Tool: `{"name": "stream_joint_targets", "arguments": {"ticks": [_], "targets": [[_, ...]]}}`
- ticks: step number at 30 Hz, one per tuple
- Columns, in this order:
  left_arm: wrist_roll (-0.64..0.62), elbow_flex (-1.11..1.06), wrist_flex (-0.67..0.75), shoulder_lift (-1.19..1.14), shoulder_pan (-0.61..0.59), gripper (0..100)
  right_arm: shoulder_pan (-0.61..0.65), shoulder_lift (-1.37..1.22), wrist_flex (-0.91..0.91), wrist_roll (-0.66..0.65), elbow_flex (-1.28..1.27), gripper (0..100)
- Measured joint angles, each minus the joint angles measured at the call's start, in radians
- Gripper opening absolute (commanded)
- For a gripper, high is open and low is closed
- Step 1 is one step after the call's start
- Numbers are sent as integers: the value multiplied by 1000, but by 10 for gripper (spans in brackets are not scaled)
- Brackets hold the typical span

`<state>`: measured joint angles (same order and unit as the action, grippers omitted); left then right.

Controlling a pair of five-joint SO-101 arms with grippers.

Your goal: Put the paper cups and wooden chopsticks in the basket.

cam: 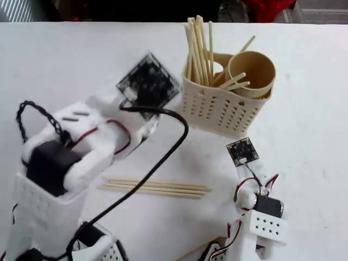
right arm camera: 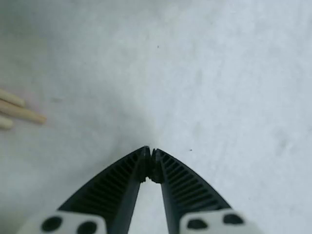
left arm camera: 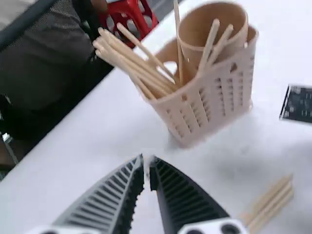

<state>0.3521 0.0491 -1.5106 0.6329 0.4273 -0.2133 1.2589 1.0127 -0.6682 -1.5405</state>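
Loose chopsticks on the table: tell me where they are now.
In the high view, the loose chopsticks lie flat on the white table, side by side, apart from the basket and to its lower left in the picture.

Right tool (right arm camera: 149,157) (tips touching) above table (right arm camera: 224,73), chopstick ends (right arm camera: 22,113) nearby.

Cream perforated basket (cam: 223,111) standing ahead of left gripper (left arm camera: 146,168), well apart, holding brown paper cups (cam: 252,73) and leaning chopstick bundle (cam: 198,49). Loose chopsticks (cam: 155,187) lying flat together, off to gripper's side, not touching.
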Motion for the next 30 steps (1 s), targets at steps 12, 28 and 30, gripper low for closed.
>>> {"name": "stream_joint_targets", "arguments": {"ticks": [12, 28, 30], "targets": [[393, -690, 58, 2, -25, 175, 0, 0, 0, 0, 0, 18], [537, -1171, 647, -112, -29, 172, -32, 48, 0, 0, -5, 17], [535, -1135, 649, -199, -29, 172, -26, 100, 11, 0, -14, 17]]}}
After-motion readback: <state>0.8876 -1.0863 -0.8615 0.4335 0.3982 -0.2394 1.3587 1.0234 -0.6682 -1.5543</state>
